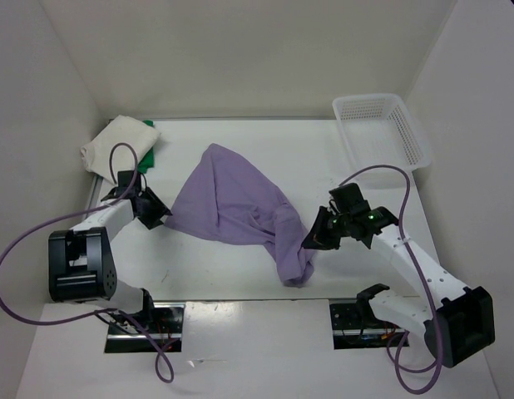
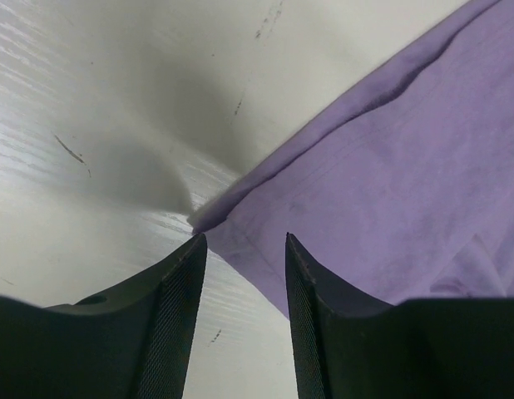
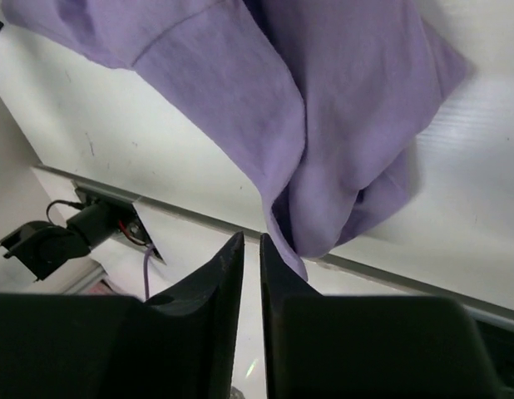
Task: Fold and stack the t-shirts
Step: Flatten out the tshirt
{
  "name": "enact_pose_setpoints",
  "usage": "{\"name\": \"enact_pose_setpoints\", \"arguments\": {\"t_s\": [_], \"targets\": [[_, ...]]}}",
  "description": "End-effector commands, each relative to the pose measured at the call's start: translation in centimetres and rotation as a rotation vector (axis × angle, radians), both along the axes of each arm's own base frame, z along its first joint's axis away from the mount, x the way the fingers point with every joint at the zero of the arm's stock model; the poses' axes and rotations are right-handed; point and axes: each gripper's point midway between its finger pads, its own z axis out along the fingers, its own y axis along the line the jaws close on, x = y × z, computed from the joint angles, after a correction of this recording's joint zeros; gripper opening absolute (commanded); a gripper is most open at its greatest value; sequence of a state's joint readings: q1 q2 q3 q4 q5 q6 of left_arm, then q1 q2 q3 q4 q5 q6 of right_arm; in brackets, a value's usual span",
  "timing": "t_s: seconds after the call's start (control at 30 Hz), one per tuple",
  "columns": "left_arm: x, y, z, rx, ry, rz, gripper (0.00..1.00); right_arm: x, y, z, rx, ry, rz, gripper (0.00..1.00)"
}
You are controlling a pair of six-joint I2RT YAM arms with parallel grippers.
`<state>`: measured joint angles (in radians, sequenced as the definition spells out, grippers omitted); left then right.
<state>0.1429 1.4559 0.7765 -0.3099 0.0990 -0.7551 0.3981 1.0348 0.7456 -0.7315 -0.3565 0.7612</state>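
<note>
The lavender t-shirt (image 1: 232,208) lies crumpled across the middle of the table, with a bunched end near the front (image 1: 294,266). The white/cream t-shirt (image 1: 117,143) lies folded at the back left on top of the green t-shirt (image 1: 149,155), of which only an edge shows. My left gripper (image 1: 160,214) is open at the lavender shirt's left corner. In the left wrist view that corner (image 2: 215,218) lies just ahead of the open left gripper (image 2: 243,237). My right gripper (image 1: 313,239) is at the shirt's right edge. In the right wrist view the right gripper (image 3: 250,237) is almost closed with nothing between the fingers, and the lavender cloth (image 3: 340,150) hangs beside it.
A white mesh basket (image 1: 382,125) stands at the back right by the wall. White walls enclose the table on three sides. The two arm bases with their cables sit at the near edge (image 1: 357,320).
</note>
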Motion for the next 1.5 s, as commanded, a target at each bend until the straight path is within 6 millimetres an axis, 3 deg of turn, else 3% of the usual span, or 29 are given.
{"name": "enact_pose_setpoints", "arguments": {"t_s": [0.0,0.13,0.23,0.43,0.53,0.7,1.47], "targets": [[-0.1,0.2,-1.0,-0.001,0.021,0.001,0.51,-0.7,-0.5,-0.6,-0.036,0.037,-0.029,0.19],[0.3,0.4,-1.8,0.003,0.037,0.015,0.51,-1.1,-0.6,-0.8,-0.062,0.053,-0.017,0.30],[0.7,0.3,-2.3,-0.007,0.048,0.011,0.45,-1.5,-0.3,-0.2,-0.085,0.051,-0.003,0.35],[1.1,-0.4,-3.2,-0.051,0.052,-0.002,0.23,-3.5,-0.3,-0.2,-0.113,0.116,0.040,0.43],[1.6,-0.3,-3.2,-0.050,0.044,-0.002,0.11,-4.8,0.5,-1.5,-0.127,0.168,0.103,0.44],[1.8,-0.3,-2.7,-0.049,0.035,-0.003,0.00,-5.5,1.5,-2.3,-0.115,0.192,0.144,0.45],[1.9,-1.1,0.1,-0.042,-0.042,-0.036,0.00,-5.7,1.8,-5.1,-0.153,0.260,0.193,0.43]]}}
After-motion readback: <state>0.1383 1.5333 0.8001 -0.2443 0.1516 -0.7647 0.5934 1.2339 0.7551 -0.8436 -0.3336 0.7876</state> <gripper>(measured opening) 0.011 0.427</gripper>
